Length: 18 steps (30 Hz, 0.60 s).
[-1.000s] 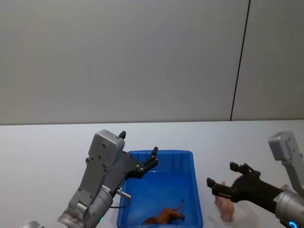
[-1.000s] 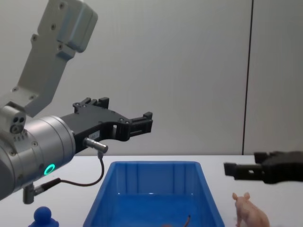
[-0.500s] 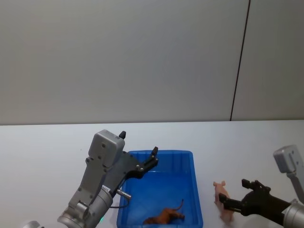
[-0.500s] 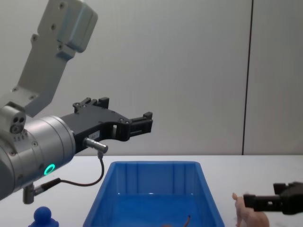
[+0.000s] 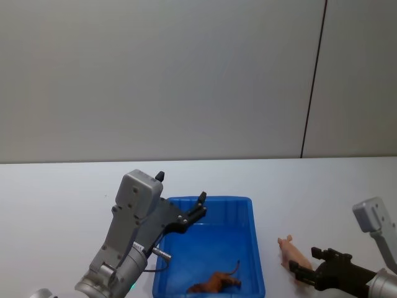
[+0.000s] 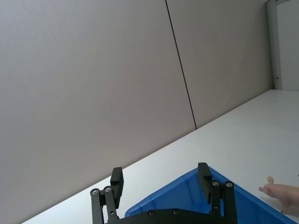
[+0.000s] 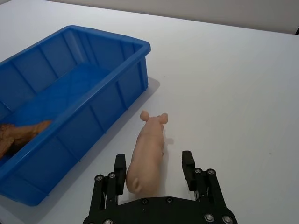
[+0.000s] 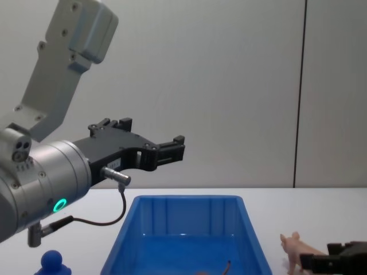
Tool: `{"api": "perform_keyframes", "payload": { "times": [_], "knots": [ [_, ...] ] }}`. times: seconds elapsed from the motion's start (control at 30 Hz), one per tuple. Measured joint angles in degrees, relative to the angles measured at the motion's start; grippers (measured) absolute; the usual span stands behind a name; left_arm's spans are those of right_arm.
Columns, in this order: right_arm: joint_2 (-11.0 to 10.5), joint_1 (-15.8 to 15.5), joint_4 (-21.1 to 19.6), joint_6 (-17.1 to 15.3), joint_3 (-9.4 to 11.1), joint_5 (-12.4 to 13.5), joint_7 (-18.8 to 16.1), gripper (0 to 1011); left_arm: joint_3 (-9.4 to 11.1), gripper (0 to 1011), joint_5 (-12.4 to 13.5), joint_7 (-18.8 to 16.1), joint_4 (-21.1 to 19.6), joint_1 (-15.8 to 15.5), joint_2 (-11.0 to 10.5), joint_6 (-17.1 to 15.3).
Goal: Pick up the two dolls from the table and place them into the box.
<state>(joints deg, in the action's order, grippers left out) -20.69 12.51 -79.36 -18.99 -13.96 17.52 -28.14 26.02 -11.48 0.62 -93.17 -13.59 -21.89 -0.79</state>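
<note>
Head view: left pincer (image 5: pixel 180 187) raised above the box's (image 5: pixel 217 199) left half, fingers spread apart, nothing between them. Blue box on the white desk (image 5: pixel 62 186). Reddish-brown animal (image 5: pixel 214 283) lying on the box floor, toward the near end. Pale pink pig (image 5: pixel 290 251) outside, on the desk just right of the box. Right pincer (image 5: pixel 304 261) low at the pig's rear, on the side away from the box's far end.

Left wrist view: left pincer (image 6: pixel 160 179) wide apart and empty, with the box (image 6: pixel 187 191) rim under it. Pig (image 6: pixel 280 191) beyond the box's right side.

Right wrist view: right pincer (image 7: pixel 154 164) apart, straddling the pig's (image 7: pixel 149 149) hindquarters. One of the fingers (image 7: pixel 188 163) clear of the pig on the side away from the box (image 7: pixel 93 32), the other right against the flank nearer the box; touching or not, cannot tell. Pig on its feet, snout toward the box's far end, close to the box wall yet apart from it. Brown animal (image 7: pixel 18 133) inside the box.

Chest view: left pincer (image 8: pixel 150 137) high over the box (image 8: pixel 183 200), apart. Dark blue round-headed figure (image 8: pixel 54 260) on the desk left of the box. Pig (image 8: pixel 295 246) right of the box, right pincer (image 8: pixel 321 255) down at desk level behind it.
</note>
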Motion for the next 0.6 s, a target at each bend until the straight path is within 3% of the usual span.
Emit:
{"api": "perform_keyframes", "payload": {
  "times": [0.43,0.6],
  "knots": [
    [0.3,1.1,1.9,-1.6,-0.4,0.3,-1.4,386,0.0,1001,0.0,0.0,0.0,0.0,0.0,0.0],
    [0.4,1.4,2.0,-1.4,-0.4,0.4,-1.5,374,0.0,1001,0.0,0.0,0.0,0.0,0.0,0.0]
  ]
}}
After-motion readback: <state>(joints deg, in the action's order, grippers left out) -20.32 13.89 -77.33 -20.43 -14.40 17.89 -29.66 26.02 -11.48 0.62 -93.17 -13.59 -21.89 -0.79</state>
